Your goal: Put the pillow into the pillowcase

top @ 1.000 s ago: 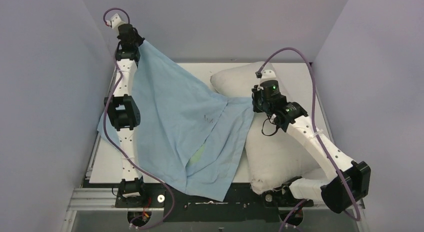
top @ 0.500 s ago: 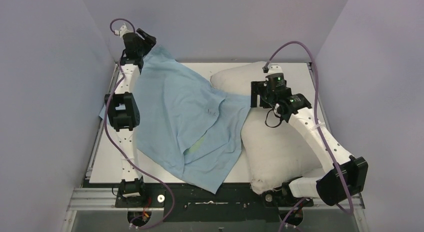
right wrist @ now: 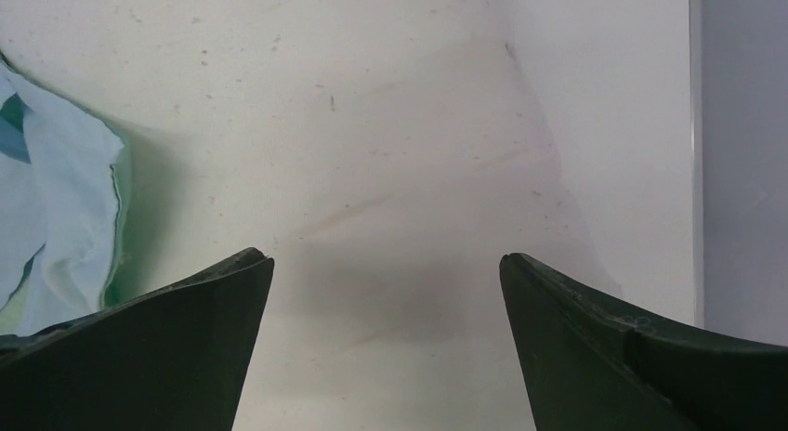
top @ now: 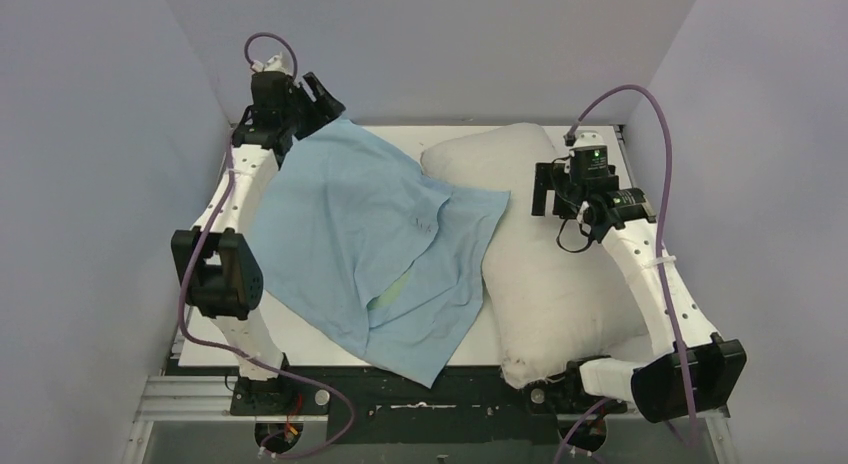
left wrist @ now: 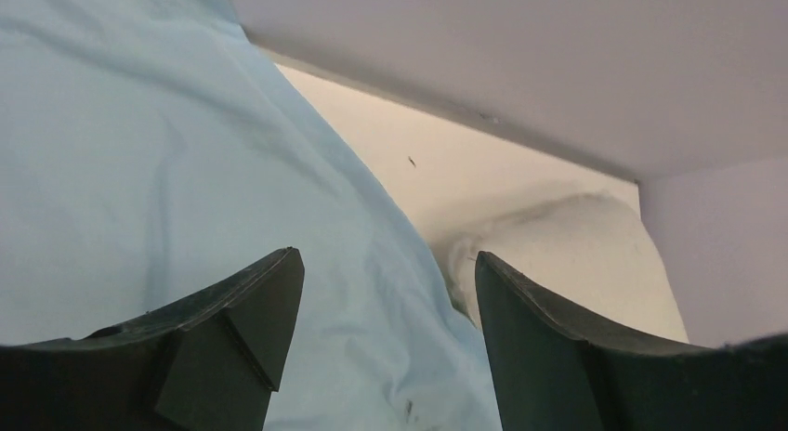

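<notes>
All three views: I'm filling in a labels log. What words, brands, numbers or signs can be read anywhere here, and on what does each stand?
None: no text can be read in any view.
The pillowcase bears only a small dark mark, too small to tell whether it is print.
The pillow and the table show stains and specks, no lettering.

The pillowcase [top: 360, 244] lies left on the table [top: 395, 141], overlapping the pillow [top: 560, 294] at right
</notes>
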Robot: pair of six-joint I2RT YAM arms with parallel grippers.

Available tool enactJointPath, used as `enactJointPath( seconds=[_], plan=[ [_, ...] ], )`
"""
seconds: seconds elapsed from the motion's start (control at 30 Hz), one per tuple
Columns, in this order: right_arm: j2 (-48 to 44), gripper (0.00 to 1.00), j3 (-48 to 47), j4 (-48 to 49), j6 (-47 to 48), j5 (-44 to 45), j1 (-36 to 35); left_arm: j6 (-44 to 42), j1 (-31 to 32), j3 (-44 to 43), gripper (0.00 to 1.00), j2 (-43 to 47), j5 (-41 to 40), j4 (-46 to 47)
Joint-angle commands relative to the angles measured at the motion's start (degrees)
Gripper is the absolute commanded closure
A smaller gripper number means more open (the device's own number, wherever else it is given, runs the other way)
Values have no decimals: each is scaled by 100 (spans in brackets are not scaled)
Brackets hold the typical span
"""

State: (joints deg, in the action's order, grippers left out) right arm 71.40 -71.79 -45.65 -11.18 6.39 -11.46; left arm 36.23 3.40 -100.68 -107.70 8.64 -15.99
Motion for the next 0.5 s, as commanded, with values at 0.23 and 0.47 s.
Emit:
enactJointPath(
  seconds=[0.23,0.47],
  plan=[
    [1131,7,515,1916,126,-1014,233,-1324,1286,2217,33,2190,697,-1227],
    [1377,94,-349,1463,791,147,348,-1832,1996,2860,33,3186,761,-1851]
  ],
)
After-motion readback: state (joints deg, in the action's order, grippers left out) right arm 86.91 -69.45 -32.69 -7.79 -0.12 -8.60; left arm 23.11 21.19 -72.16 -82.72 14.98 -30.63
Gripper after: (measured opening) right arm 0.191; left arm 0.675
